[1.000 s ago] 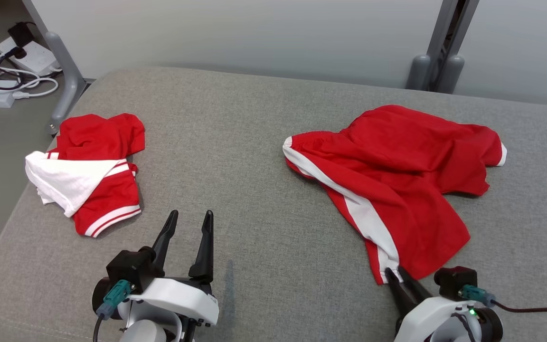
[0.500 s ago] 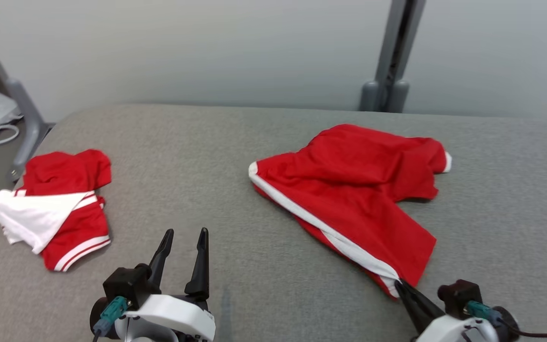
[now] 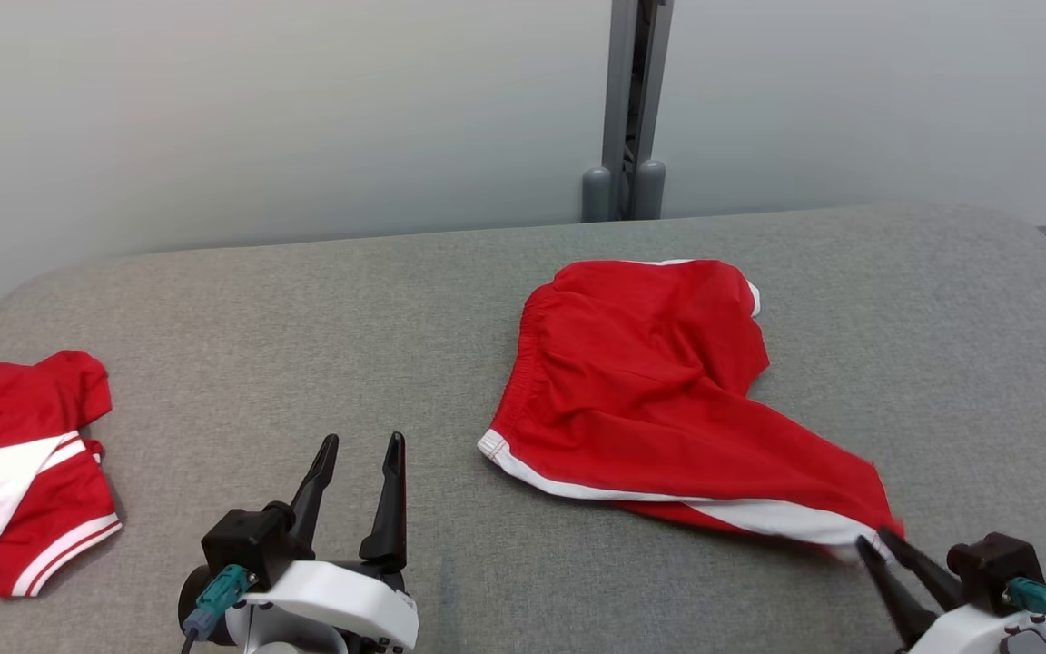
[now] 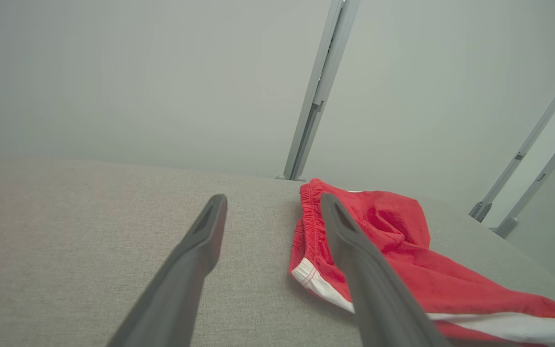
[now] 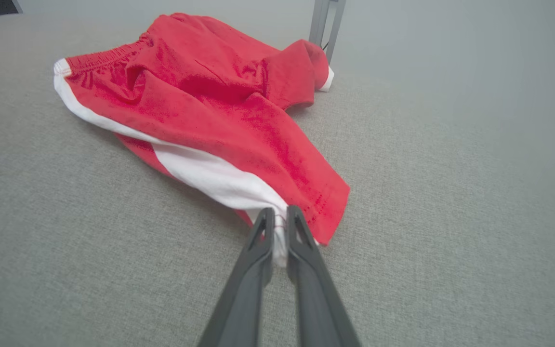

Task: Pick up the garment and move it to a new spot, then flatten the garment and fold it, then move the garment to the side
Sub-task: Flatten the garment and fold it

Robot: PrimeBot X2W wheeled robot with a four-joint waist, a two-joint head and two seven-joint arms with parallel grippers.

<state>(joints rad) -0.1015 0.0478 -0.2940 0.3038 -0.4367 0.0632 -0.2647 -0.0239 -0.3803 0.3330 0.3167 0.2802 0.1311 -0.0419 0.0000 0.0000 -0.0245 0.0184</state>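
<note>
The garment [image 3: 659, 400] is a pair of red shorts with a white side stripe, lying crumpled on the grey cushion right of centre. My right gripper [image 3: 877, 541] at the lower right is shut on the garment's near leg hem, pinching the white stripe [image 5: 277, 226]. The cloth [image 5: 219, 106] stretches away from the fingers toward the waistband at the far left of the right wrist view. My left gripper [image 3: 361, 442] stands open at the lower left, empty, left of the garment [image 4: 403, 260].
A second red and white garment [image 3: 19, 472] lies folded at the left edge of the grey cushion [image 3: 305, 327]. A grey wall with a metal post [image 3: 627, 109] stands behind. The cushion's right edge curves down at the far right.
My right gripper closed on the garment's leg hem and dragged it rightward, turning the shorts. The head view has swung right, shifting everything leftward. The left gripper stayed open.
</note>
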